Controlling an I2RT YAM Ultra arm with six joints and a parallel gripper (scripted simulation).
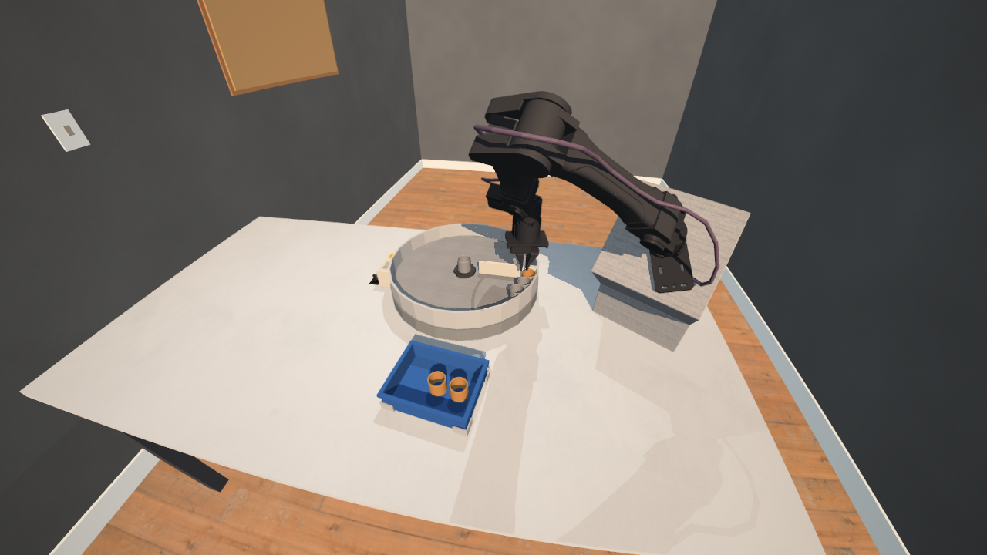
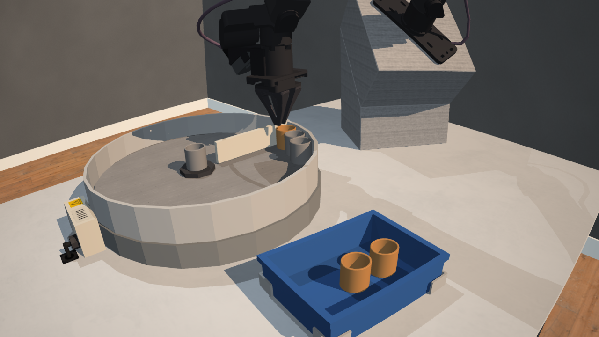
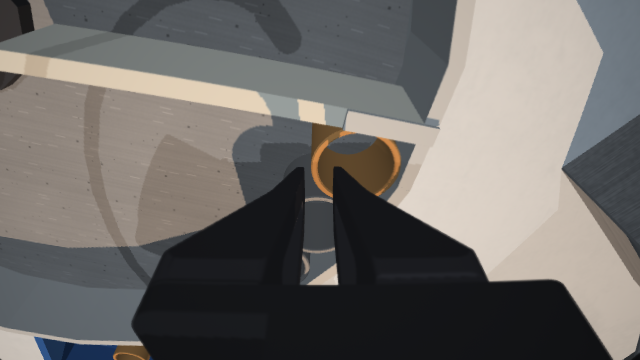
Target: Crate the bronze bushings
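My gripper [image 1: 524, 267] [image 2: 279, 124] [image 3: 318, 180] is nearly closed on nothing, pointing down just above a bronze bushing [image 1: 528, 274] [image 2: 281, 140] [image 3: 372, 167]. That bushing stands upright inside the turntable [image 1: 455, 321] [image 2: 234, 217], near its right wall. Two steel bushings stand close beside it, one nearer [image 1: 514, 290] [image 2: 299, 154] and one between [image 1: 522, 281] [image 3: 317, 225]. A third steel bushing [image 1: 463, 264] [image 2: 195, 158] stands at the centre on a dark hub. The blue crate [image 1: 421, 414] [image 2: 293, 293] holds two upright bronze bushings, one left [image 1: 436, 385] [image 2: 354, 276] and one right [image 1: 459, 390] [image 2: 383, 261].
A cream bar [image 1: 496, 269] [image 2: 243, 144] [image 3: 200, 60] crosses part of the turntable and ends beside the bronze bushing. A raised wall rings the turntable. A small cream box [image 2: 85, 230] is fixed to its left side. The arm's grey pedestal [image 1: 641, 304] [image 2: 402, 125] stands at the right.
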